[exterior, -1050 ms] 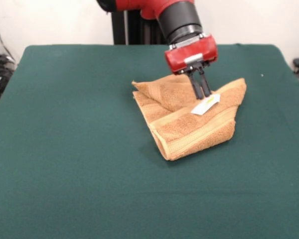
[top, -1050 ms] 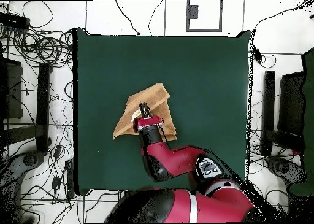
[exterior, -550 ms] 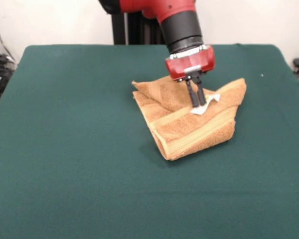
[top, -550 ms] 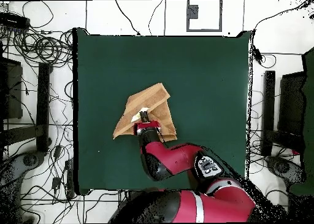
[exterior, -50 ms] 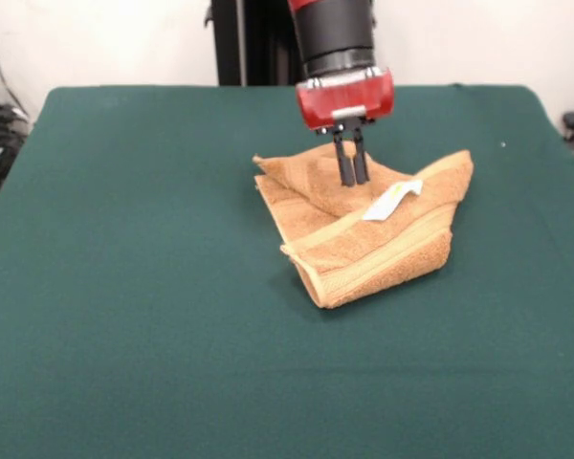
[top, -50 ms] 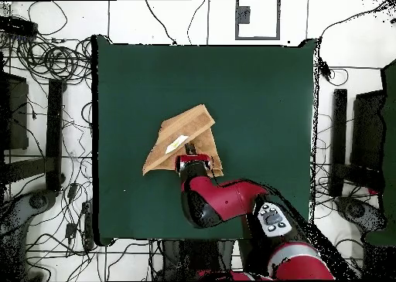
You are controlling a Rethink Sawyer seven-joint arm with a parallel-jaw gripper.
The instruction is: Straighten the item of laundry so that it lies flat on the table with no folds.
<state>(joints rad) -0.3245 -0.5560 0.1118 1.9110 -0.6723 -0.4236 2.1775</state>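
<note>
We see the towel lying near the middle of the green counter, a little toward the right in the front view. It is not flat: it sits folded into a rough triangular wedge, with several layers stacked on one another. A woven border band runs along the folded front edge, and a thicker rolled fold forms the lower left corner. A separate flap of cloth is bunched up at the far left part of the towel, forming a raised hump. The white label lies on top of the upper layer, tilted, to the right of that hump.

The end effector hangs down from the red and black arm over the towel's far part. Its two dark fingers stand close together, nearly touching, with their tips at or on the raised hump, beside the label and not on it. We see nothing caught between them, so it looks closed and empty.

From overhead, the towel shows as a tan triangle left of the counter's centre, with the end effector over its edge on the robot's side.
</note>
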